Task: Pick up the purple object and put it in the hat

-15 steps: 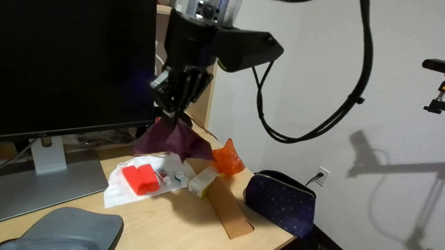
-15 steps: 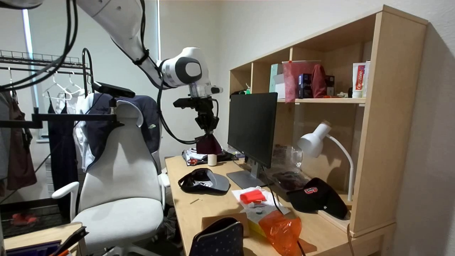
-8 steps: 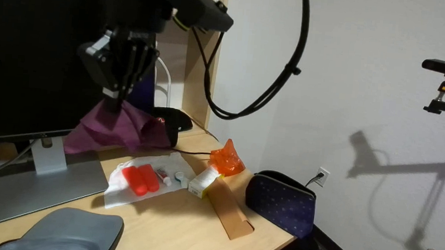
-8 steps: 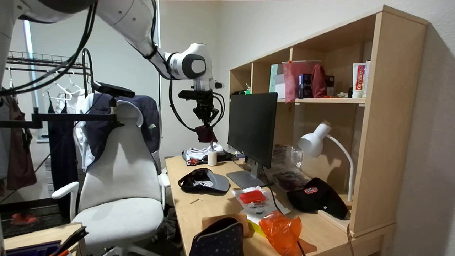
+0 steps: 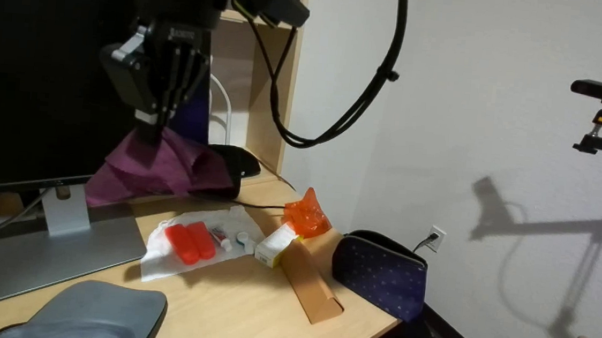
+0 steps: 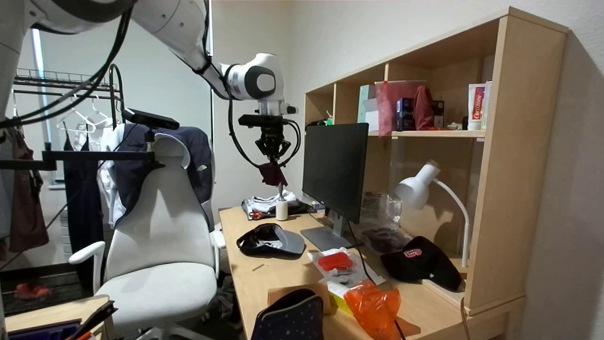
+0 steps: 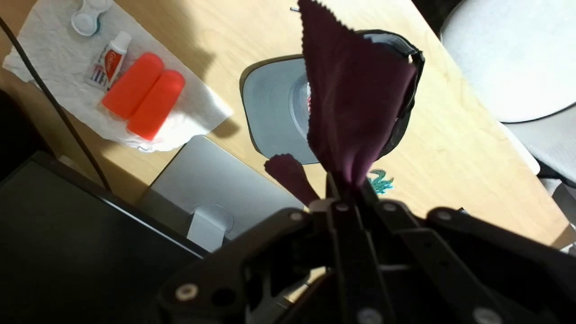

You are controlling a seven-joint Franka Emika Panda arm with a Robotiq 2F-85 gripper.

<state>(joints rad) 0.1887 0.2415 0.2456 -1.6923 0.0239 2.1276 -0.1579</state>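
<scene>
End effector (image 7: 351, 188) drawn narrow, gripping the purple cloth (image 7: 355, 99), which hangs above the bench (image 5: 224, 319); grey hat (image 6: 290, 243) on the bench, hollow side up, partly hidden behind the cloth in the wrist view; monitor (image 6: 335, 170) standing near the hat.

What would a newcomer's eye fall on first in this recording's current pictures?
Probably the purple cloth, pinched in the gripper and hanging above the desk; in the wrist view it hides part of the grey hat. Next might come the bright red item on the white paper near the monitor stand, then the orange plastic by the small box.
</scene>
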